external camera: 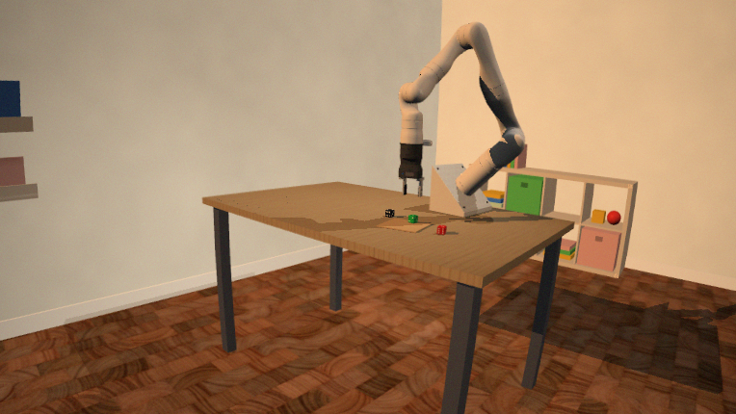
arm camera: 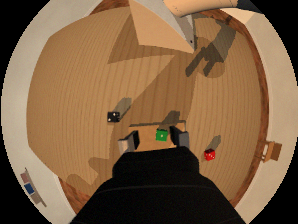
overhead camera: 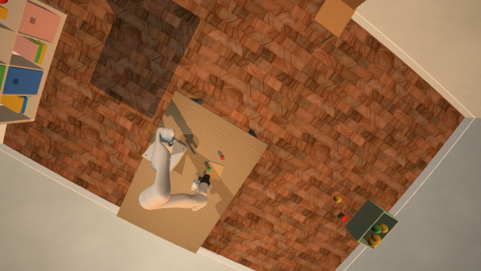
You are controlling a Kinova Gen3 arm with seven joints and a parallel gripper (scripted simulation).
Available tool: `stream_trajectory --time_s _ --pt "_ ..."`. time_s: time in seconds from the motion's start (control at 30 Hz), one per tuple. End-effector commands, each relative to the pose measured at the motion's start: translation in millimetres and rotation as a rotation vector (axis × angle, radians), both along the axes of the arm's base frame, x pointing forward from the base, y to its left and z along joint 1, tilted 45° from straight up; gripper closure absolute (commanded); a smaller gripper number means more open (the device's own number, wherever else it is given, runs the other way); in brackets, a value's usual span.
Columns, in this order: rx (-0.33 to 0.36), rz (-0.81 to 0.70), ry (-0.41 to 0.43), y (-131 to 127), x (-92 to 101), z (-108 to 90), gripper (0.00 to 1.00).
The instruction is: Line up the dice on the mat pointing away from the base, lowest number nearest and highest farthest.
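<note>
A green die (overhead camera: pixel 208 168) (external camera: pixel 412 219) (arm camera: pixel 160 135) sits on the small tan mat (overhead camera: pixel 218 171) (external camera: pixel 406 227) (arm camera: pixel 145 141), close to the mat's edge. A red die (overhead camera: pixel 221 157) (external camera: pixel 441 229) (arm camera: pixel 209 156) lies on the bare table just off the mat. A black die (external camera: pixel 389 213) (arm camera: pixel 113 117) lies on the table on the mat's other side. My gripper (overhead camera: pixel 203 179) (external camera: pixel 412 193) (arm camera: pixel 154 134) is open and empty. It hangs well above the table, and in the wrist view the green die shows between its fingers far below.
The wooden table (external camera: pixel 308 205) carries the robot's grey wedge-shaped base mount (external camera: pixel 456 193) at its back right. A shelf unit (external camera: pixel 582 179) with coloured boxes stands behind the table. The table's front edge is some way from the red die.
</note>
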State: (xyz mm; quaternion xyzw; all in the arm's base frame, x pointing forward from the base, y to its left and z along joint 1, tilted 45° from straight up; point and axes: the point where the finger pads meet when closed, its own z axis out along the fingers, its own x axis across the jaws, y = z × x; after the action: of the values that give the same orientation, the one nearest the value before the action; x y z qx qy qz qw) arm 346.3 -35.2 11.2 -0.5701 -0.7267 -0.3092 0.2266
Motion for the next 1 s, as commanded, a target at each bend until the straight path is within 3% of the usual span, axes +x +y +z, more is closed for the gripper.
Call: stream_trajectory --time_s 0.0,0.17,0.63,0.7,0.97 --pt "0.011 0.035 -0.037 -4 -3.8 -5.6 0.00" --pt "0.011 0.117 -0.111 -9 -8.2 -12.7 0.00" --pt "0.005 0.564 -0.557 -37 -20.4 -50.0 0.00" --pt "0.005 0.564 -0.557 -37 -20.4 -50.0 0.00" --pt "-0.015 0.785 -0.798 -52 -19.1 -66.8 0.00"
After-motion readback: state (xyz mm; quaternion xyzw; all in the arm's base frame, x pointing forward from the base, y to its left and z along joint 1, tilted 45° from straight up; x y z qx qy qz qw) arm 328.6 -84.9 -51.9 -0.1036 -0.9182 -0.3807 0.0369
